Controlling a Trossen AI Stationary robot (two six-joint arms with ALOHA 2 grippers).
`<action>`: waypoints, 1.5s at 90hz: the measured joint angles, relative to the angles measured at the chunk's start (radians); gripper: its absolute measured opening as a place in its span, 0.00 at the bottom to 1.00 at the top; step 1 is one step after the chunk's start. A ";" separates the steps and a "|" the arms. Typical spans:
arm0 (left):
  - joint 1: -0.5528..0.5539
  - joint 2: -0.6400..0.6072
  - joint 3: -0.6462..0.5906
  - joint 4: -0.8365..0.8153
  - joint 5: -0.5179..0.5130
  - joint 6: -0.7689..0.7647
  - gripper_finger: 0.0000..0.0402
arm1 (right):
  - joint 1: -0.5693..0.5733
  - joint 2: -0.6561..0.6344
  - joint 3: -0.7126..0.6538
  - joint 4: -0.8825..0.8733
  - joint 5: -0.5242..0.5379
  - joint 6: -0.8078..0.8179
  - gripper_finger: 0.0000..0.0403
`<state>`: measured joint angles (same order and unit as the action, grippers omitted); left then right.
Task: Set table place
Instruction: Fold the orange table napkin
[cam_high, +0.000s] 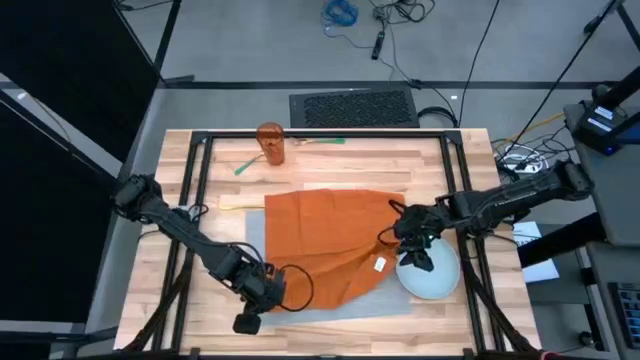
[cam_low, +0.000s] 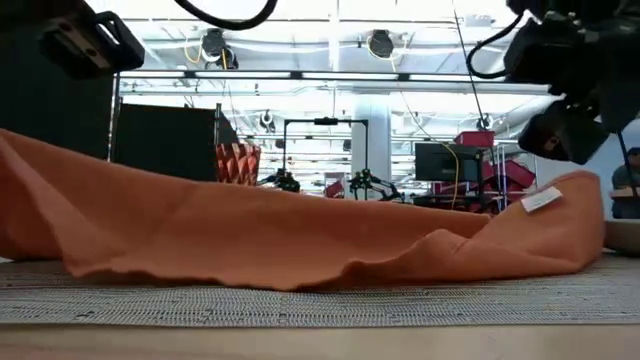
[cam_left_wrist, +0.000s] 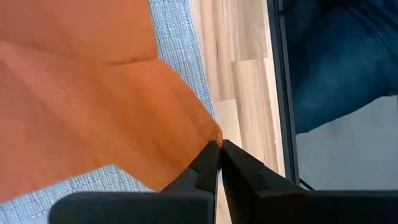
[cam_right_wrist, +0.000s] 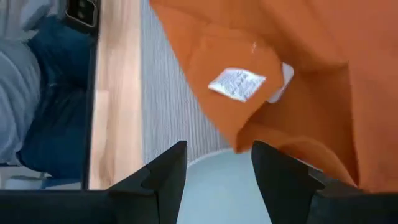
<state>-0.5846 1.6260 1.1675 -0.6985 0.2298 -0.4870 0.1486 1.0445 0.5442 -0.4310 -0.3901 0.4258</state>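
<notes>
The grey place (cam_high: 256, 232) lies flat near the table's (cam_high: 330, 165) front edge, mostly under a rumpled orange napkin (cam_high: 335, 240). The left gripper (cam_left_wrist: 219, 148), pressed together, pinches a napkin corner; the right gripper (cam_right_wrist: 217, 163) hangs spread above the plate (cam_high: 432, 276). Folding and cutlery apparently remain.

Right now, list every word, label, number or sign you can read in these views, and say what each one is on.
None can be read.
White care tag sewn to the orange napkin: print is there, too small and blurred to read.
The placemat, plate, amber glass and table show no lettering.
</notes>
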 joint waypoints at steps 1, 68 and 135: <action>0.000 0.000 0.000 0.002 0.000 0.000 0.00 | -0.004 0.006 0.000 0.002 -0.005 0.000 0.41; 0.003 0.000 0.000 0.013 -0.026 0.026 0.00 | -0.165 0.269 -0.037 0.309 -0.301 -0.064 0.41; 0.003 0.000 0.000 0.036 -0.031 0.041 0.00 | -0.203 0.488 -0.036 0.462 -0.373 -0.048 0.20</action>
<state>-0.5819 1.6260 1.1675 -0.6624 0.1986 -0.4458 -0.0544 1.5330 0.5080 0.0313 -0.7628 0.3779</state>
